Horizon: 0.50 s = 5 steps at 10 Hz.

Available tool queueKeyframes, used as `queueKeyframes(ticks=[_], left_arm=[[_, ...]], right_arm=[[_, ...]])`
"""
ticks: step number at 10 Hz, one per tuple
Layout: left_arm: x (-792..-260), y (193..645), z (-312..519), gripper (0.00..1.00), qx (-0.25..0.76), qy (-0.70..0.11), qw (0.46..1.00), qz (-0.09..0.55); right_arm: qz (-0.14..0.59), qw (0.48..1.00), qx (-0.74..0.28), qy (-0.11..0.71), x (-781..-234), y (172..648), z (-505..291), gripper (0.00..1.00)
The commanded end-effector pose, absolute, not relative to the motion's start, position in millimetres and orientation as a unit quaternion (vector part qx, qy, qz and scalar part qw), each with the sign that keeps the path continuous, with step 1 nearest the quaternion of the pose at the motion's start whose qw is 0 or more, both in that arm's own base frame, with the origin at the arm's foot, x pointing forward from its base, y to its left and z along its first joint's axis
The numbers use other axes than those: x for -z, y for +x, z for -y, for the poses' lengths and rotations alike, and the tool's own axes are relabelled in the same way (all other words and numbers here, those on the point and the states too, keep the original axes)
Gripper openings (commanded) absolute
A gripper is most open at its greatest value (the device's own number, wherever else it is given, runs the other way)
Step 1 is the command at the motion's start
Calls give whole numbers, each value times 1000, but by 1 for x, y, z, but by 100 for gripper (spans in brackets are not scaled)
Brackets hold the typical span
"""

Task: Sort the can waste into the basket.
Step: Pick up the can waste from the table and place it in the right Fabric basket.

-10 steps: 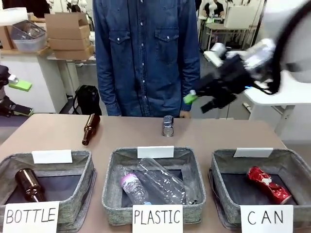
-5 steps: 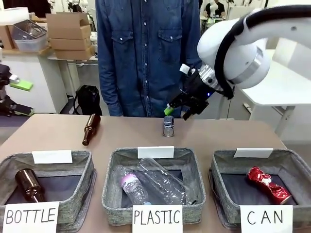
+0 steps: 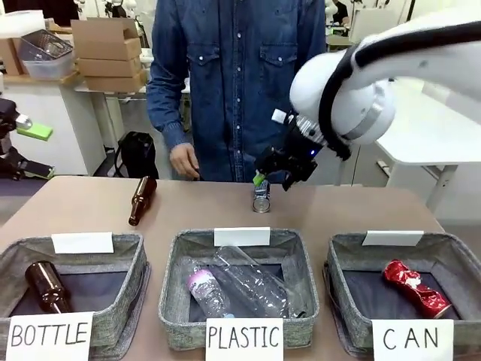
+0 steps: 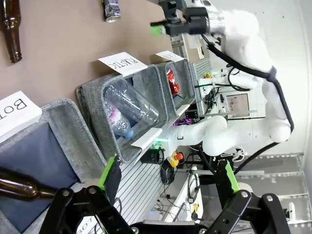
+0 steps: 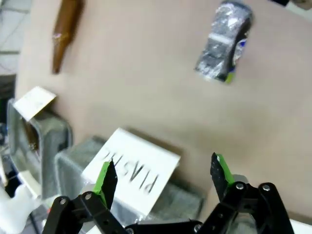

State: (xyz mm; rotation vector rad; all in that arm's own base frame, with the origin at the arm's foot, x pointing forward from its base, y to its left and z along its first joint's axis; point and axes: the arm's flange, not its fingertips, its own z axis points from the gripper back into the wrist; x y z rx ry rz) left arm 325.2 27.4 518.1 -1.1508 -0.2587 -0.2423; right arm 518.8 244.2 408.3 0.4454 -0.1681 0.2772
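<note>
A dark can (image 3: 261, 197) with silver ends lies on its side on the brown table at the far middle. My right gripper (image 3: 272, 174) hangs open just above and slightly right of it, not touching. In the right wrist view the same can (image 5: 224, 41) lies ahead of the open right gripper (image 5: 163, 175), with nothing between the fingers. A crushed red can (image 3: 415, 286) lies inside the grey basket (image 3: 353, 252) labelled "CAN" at the front right. My left gripper (image 4: 168, 175) is open and empty, off to the table's left; its view shows the dark can (image 4: 112, 9) far off.
A brown bottle (image 3: 141, 200) lies on the table at the far left. The "BOTTLE" basket (image 3: 135, 248) holds another brown bottle (image 3: 46, 286). The "PLASTIC" basket (image 3: 169, 259) holds clear plastic bottles (image 3: 240, 289). A person in denim stands at the far side, one hand (image 3: 183, 160) hanging near the table edge.
My right arm has swung in from the right and come down to just above the dark can. The person has shifted, and a hand now shows by the far edge.
</note>
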Motion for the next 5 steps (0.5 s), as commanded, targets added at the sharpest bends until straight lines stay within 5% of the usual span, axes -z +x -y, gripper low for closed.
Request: queueKeyframes(ticks=[1, 5], left_arm=[[-517, 323, -29, 100, 124, -542, 822, 125], [-517, 323, -29, 100, 124, -542, 822, 125]], right_arm=[[74, 974, -119, 177, -395, 568, -275, 100], [45, 989, -96, 98, -338, 605, -299, 100]])
